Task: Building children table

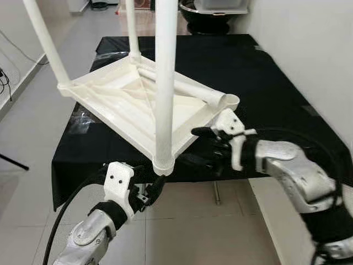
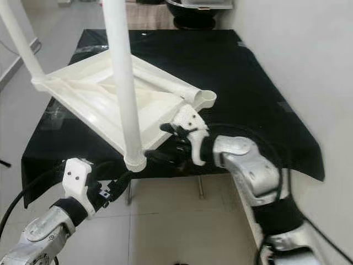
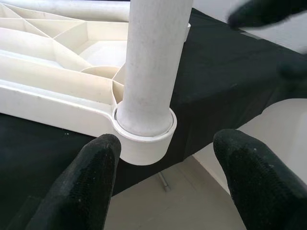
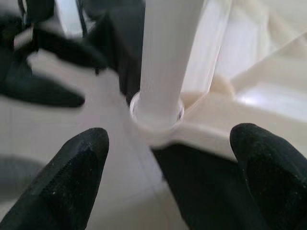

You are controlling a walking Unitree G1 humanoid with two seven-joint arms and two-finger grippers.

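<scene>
The white plastic tabletop is lying upside down and tilted on a black-covered table, its near corner hanging out past that table's front edge. A white leg is standing in the socket at that overhanging corner.

The left gripper is hovering just below and in front of the socket, its two black fingers spread apart with nothing between them. The right gripper is sitting just beside the same corner from the right, its fingers likewise parted and empty, the leg framed in the gap.

The step in hand looks to be seating this leg. To do it well, one gripper should be steadying the tabletop's rim while the other is closing around the leg low down, near the socket, pushing straight along the leg's axis; a sideways push risks tipping the unsupported corner off the edge.

Counted: one tabletop; three legs standing up in corner sockets; one more leg lying loose across the tabletop's underside; one empty socket at the right corner; two grippers.
</scene>
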